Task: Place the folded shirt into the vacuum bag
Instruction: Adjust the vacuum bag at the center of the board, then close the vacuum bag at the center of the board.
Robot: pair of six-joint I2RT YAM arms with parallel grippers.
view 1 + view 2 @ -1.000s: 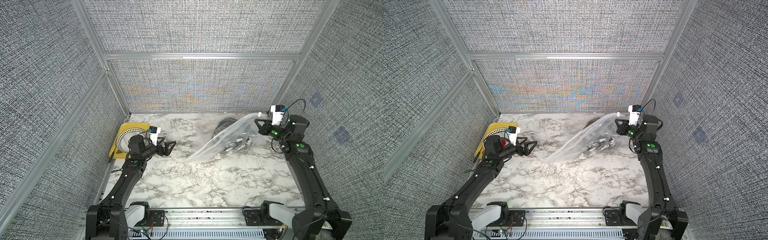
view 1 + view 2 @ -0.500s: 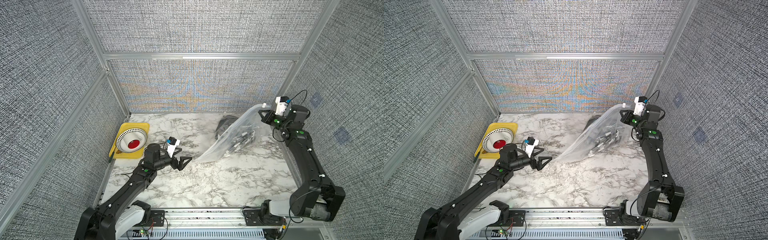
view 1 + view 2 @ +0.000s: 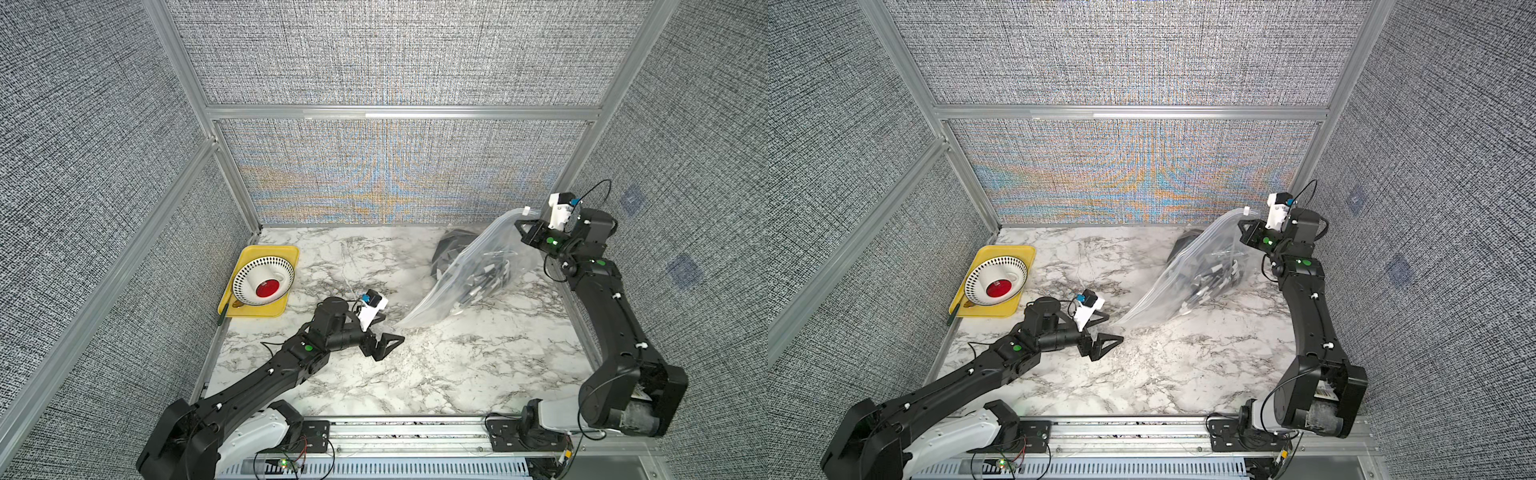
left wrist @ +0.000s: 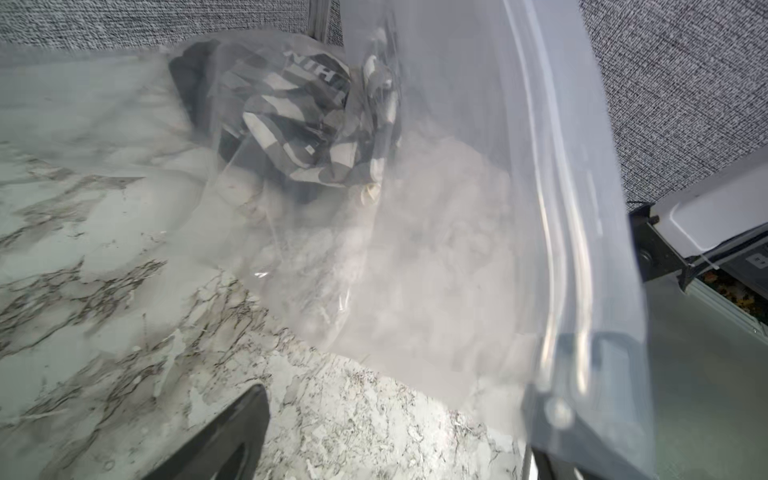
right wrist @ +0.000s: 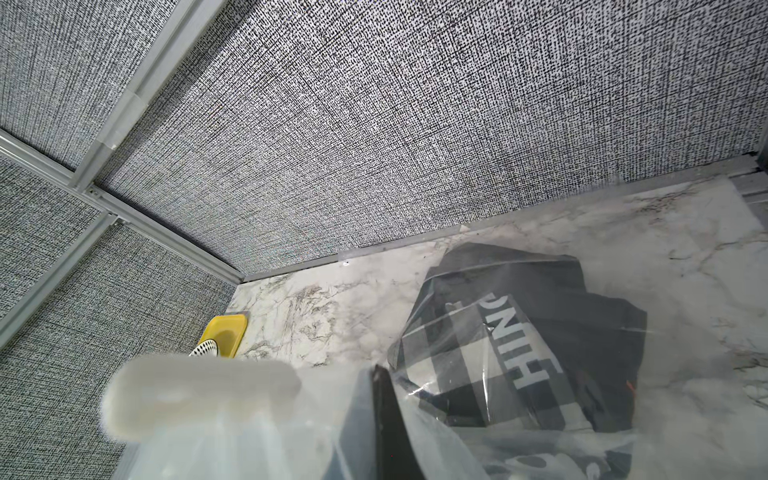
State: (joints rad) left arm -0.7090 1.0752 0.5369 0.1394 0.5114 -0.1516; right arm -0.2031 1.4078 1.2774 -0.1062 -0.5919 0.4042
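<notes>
Plastic vacuum bag point(image 3: 469, 282) is hanging slantwise. Your right gripper point(image 3: 519, 227) is clamping its top edge beside the white clip point(image 3: 526, 212). The long axis is running down to the desk point(image 3: 457, 374), low corner ending just beside your left gripper point(image 3: 384, 332). That one is standing spread wide, holding nothing, the zip edge point(image 4: 557, 249) hanging just ahead, so it is likely sitting nearer the mouth. Bunched, the shirt point(image 5: 519, 274) is lying below the right gripper, ahead of the left. Inside the bag or behind it, you are not seeing.

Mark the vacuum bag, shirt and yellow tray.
vacuum bag point(image 3: 490, 249), in a top view, clear wall above the shirt.
shirt point(image 5: 453, 365), right wrist view, plaid panel seen through the bag.
yellow tray point(image 3: 289, 253), in a top view, bare far corner.
</notes>
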